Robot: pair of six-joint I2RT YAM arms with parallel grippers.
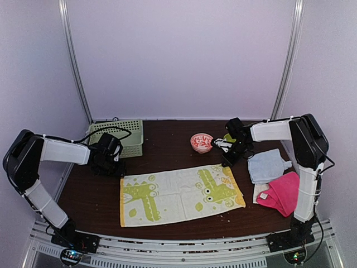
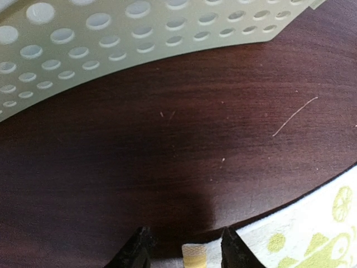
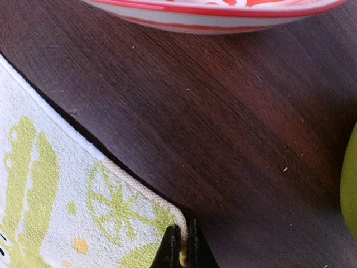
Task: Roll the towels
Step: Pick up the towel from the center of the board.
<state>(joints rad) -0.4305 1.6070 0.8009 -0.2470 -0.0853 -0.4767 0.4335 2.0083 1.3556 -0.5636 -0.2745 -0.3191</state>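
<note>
The white towel [image 1: 178,194] with a green crocodile pattern lies spread flat on the dark table. My right gripper [image 1: 227,162] is shut on its far right corner, and the corner hem shows pinched between the fingertips in the right wrist view [image 3: 182,245]. My left gripper [image 1: 109,163] is open at the far left corner. In the left wrist view [image 2: 184,252] the yellow-edged corner of the towel [image 2: 312,234] lies between the spread jaws. The light blue towel [image 1: 268,166], the pink towel [image 1: 281,192] and a cream towel [image 1: 260,193] partly under it lie at the right.
A green perforated basket [image 1: 120,137] stands at the back left, close behind my left gripper [image 2: 111,39]. A red-and-white bowl [image 1: 201,142] sits behind the towel's far edge, just beyond my right gripper [image 3: 223,14]. A green object [image 3: 351,184] shows at that view's right edge.
</note>
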